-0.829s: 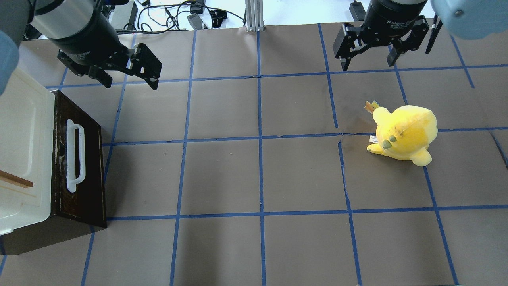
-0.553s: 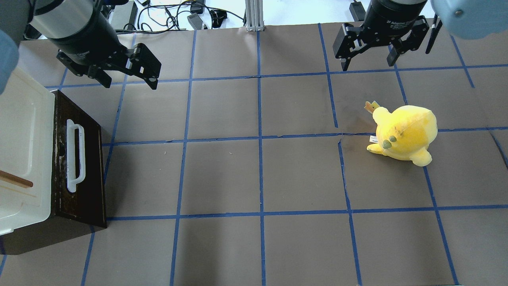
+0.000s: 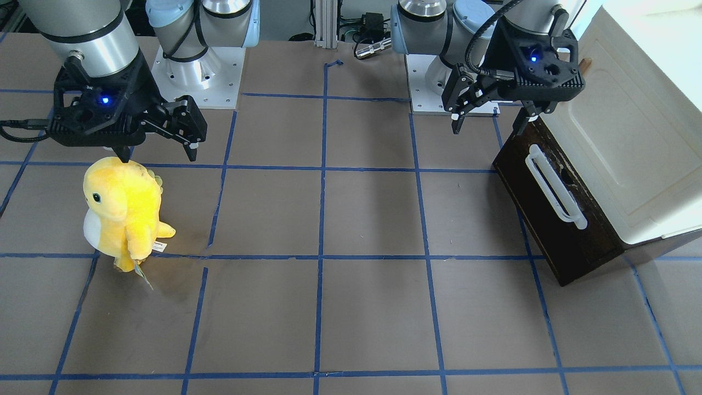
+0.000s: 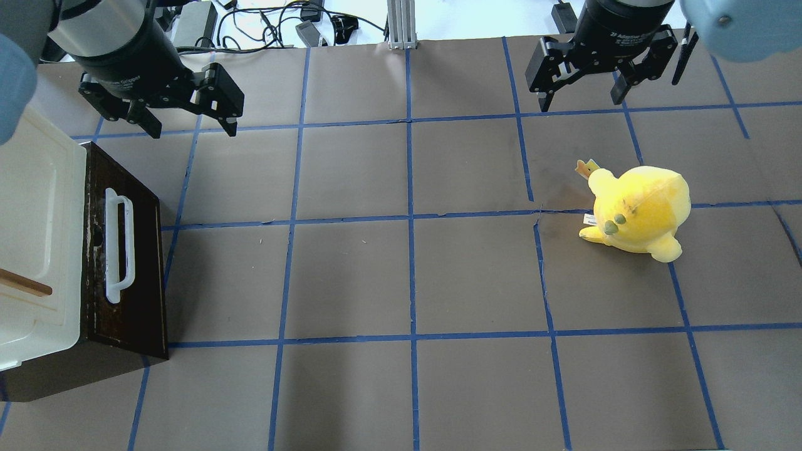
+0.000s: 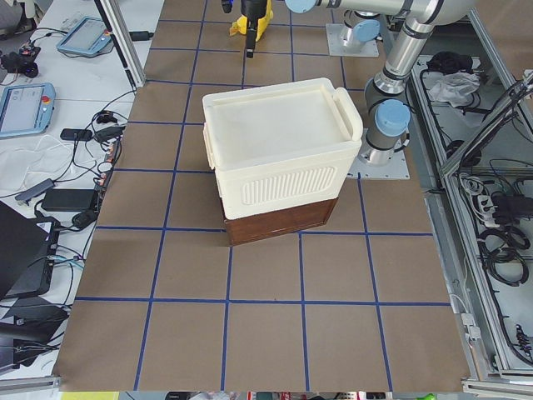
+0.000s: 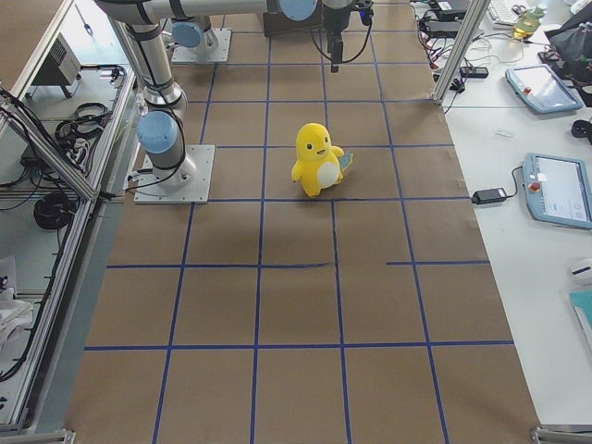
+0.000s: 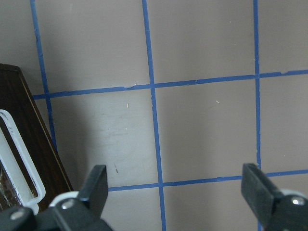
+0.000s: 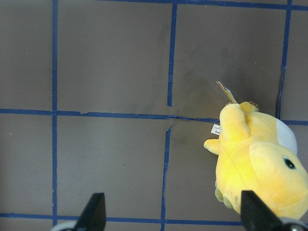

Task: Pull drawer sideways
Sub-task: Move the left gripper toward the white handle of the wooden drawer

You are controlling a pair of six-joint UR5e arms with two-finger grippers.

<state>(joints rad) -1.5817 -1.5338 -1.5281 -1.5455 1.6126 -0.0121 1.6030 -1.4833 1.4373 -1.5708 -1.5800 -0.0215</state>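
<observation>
The drawer (image 4: pixel 135 263) has a dark brown front with a long white bar handle (image 4: pixel 119 247). It sits at the table's left edge, under a cream cabinet (image 4: pixel 31 207), and none of its inside shows. It also shows in the front-facing view (image 3: pixel 543 214) and at the left edge of the left wrist view (image 7: pixel 21 130). My left gripper (image 4: pixel 191 127) is open and empty. It hangs above the table beyond the drawer's far end, apart from the handle. My right gripper (image 4: pixel 579 103) is open and empty at the far right.
A yellow plush toy (image 4: pixel 639 210) stands on the right half of the table, near the right gripper (image 3: pixel 159 156). The cabinet's top panel carries a small brown wooden handle (image 4: pixel 25 283). Blue tape lines grid the brown table (image 4: pixel 407 275).
My left gripper has moved a little away and to the left, still open. The right gripper, drawer and plush toy have not moved.
</observation>
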